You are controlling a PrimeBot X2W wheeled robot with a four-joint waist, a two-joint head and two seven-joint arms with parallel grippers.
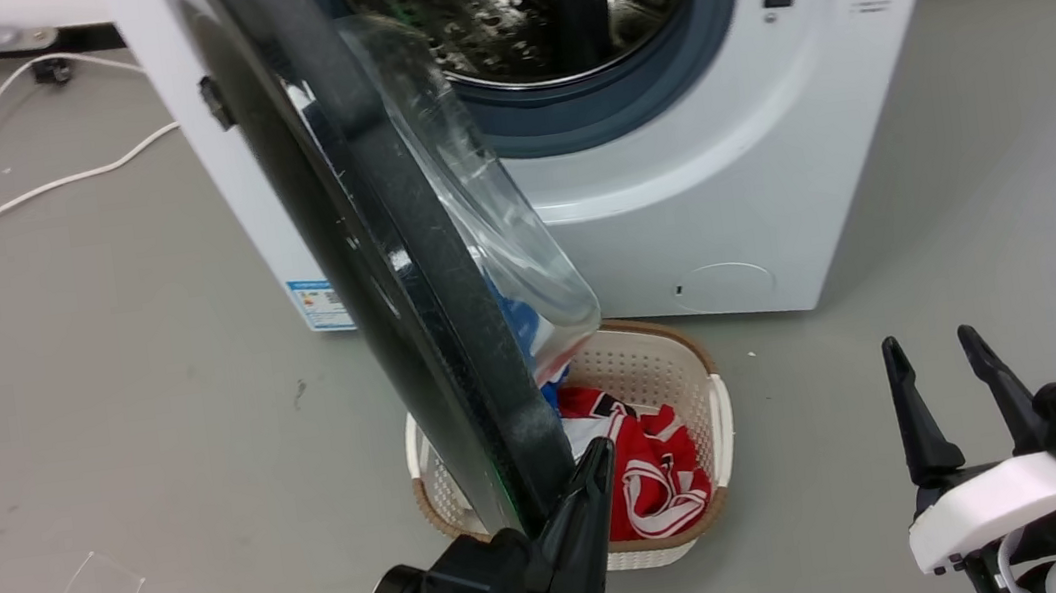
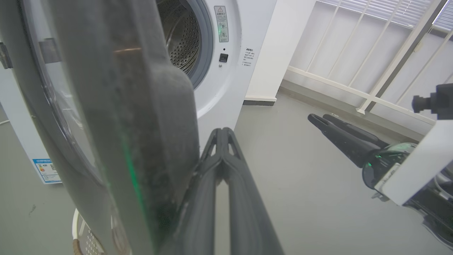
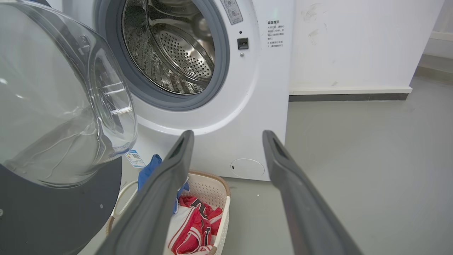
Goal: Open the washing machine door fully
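The washing machine door [image 1: 382,254] is found standing open, edge-on, hinged at the left of the washing machine [image 1: 734,170]. The left gripper [image 1: 596,454] is noted clenched and empty, laid against the door's lower rim. A white basket [image 1: 721,404] of red clothing is recorded beneath. The right gripper [image 1: 928,340] is held spread, well apart from the door.

The left gripper [image 1: 596,454] is pointing up the head view at lower centre, tilting slightly right. Its two dark fingers [image 2: 244,212] are pressing together only toward their ends, tips meeting. The black left wrist [image 1: 483,584] is sitting directly below it. The right gripper [image 1: 932,346] is hovering at lower right with its fingers spread well apart, tips level and pointing up. The white-shelled right wrist [image 1: 1000,490] is lying roughly level beneath it.
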